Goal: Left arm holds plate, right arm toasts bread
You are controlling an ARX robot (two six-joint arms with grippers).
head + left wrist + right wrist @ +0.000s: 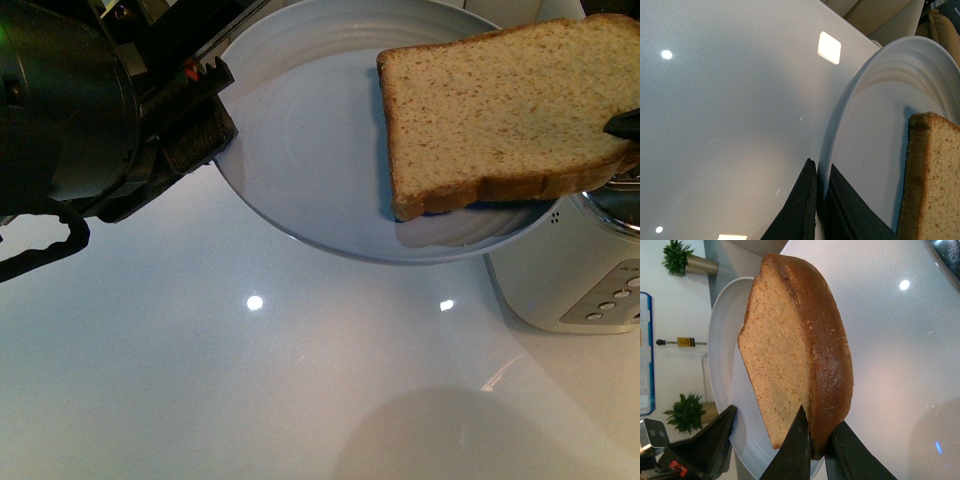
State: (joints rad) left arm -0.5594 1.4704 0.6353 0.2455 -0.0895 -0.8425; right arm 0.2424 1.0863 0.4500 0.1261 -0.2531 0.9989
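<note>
The pale blue plate (310, 150) hangs above the white table, and my left gripper (205, 110) is shut on its left rim. In the left wrist view the black jaws of the left gripper (821, 175) pinch the plate's rim (850, 115) between them. The brown speckled bread (500, 110) is lifted over the right half of the plate, its near corner low above the plate's surface. My right gripper (817, 432) is shut on the bread's crust edge (825, 365); in the front view only a dark tip of it (625, 125) shows at the right edge.
A white toaster (570, 280) with a row of buttons stands on the table at the right, partly under the plate and bread. The glossy white tabletop (200, 380) spreads below. Potted plants (685, 412) and a wall show behind in the right wrist view.
</note>
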